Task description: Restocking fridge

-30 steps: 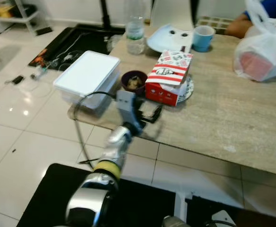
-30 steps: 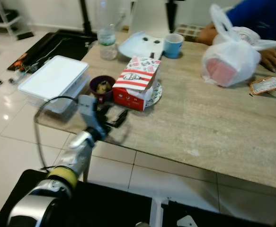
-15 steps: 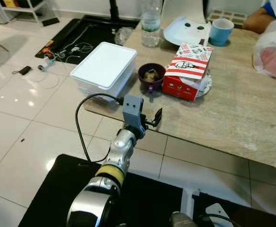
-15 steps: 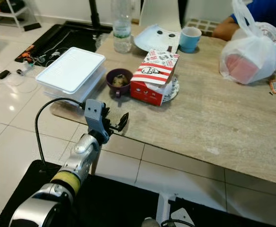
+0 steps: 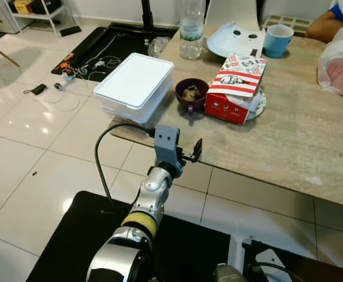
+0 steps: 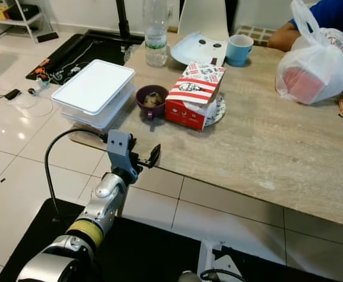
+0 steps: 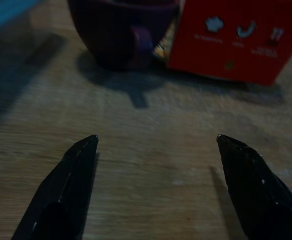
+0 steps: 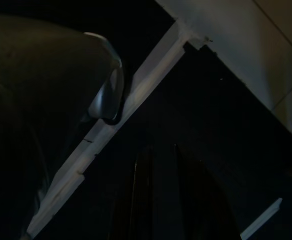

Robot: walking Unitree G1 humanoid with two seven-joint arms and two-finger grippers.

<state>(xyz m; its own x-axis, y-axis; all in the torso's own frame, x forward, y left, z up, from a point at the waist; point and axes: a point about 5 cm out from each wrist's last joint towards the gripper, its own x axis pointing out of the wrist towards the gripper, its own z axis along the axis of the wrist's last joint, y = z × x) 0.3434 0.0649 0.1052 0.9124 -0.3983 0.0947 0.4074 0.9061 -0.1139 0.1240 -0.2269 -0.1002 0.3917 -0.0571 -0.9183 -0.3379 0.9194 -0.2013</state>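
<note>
On the wood-look table (image 5: 289, 147) stand a white lidded plastic container (image 5: 137, 82), a purple cup (image 5: 191, 94) with food in it, and a red and white fast-food box (image 5: 237, 88) on a plate. My left gripper (image 5: 195, 151) hovers open at the table's front edge, pointing at the cup. In the left wrist view its fingers (image 7: 75, 175) are spread wide over the tabletop, with the purple cup (image 7: 120, 30) and the red box (image 7: 236, 40) ahead. My right gripper (image 8: 161, 170) hangs low in the dark, fingers close together.
A clear water bottle (image 5: 192, 29), a white lid (image 5: 236, 40) and a blue cup (image 5: 277, 40) stand at the table's far side. A white plastic bag (image 5: 342, 64) and a person's arm (image 5: 330, 20) are at the far right. Cables lie on the tiled floor (image 5: 36, 153).
The camera has turned a little to the left and the whole scene has shifted. My left gripper, which was over the table near the purple cup, now sits back at the table's front edge, still open.
</note>
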